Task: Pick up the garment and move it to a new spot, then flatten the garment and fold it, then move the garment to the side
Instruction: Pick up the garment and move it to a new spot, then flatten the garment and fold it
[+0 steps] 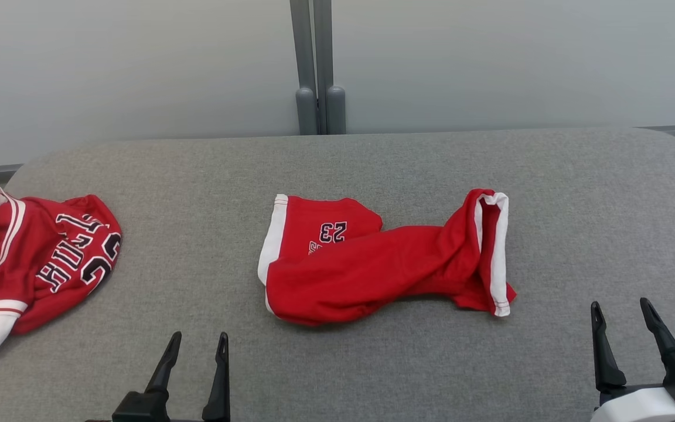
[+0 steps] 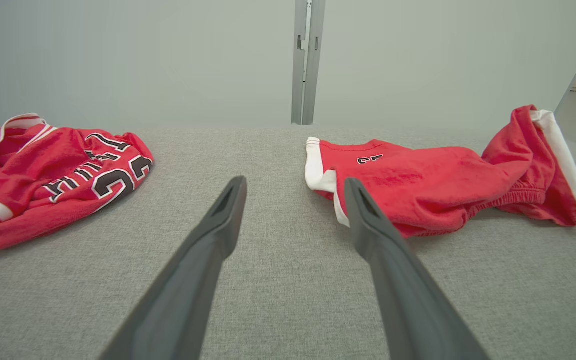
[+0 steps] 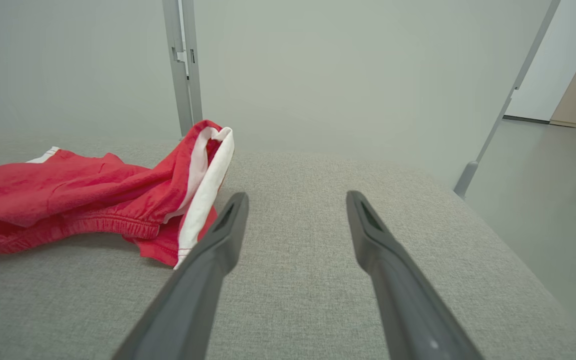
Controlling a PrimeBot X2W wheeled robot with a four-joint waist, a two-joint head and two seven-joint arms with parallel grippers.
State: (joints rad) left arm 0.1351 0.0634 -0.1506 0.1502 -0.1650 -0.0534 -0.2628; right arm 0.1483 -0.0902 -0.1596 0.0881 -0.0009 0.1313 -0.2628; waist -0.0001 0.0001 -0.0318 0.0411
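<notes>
Nearest the head camera: left gripper (image 1: 200, 335) at near left and right gripper (image 1: 620, 303) at near right, fingers of each spread wide and holding nothing. Beyond them, mid-way across the grey table (image 1: 372, 158), red shorts (image 1: 372, 269), taken here as the task's garment: bunched and twisted, a white-trimmed leg opening at each end, neither flattened nor folded. Shorts farther off and to the right of the left gripper, farther off and to the left of the right gripper, touched by neither. Crumpled red jersey (image 1: 38, 258) at the table's left edge. Judged progress: no step completed; lifting, relocating, flattening, folding and setting aside all outstanding. Left wrist view: parted fingers over bare table, shorts (image 2: 433, 185) just beyond and right of the right-hand finger, jersey (image 2: 43, 170) well off to the left. Right wrist view: parted fingers over bare table, white-trimmed end of the shorts (image 3: 203, 190) just left of the left-hand finger, contact not evident.
</notes>
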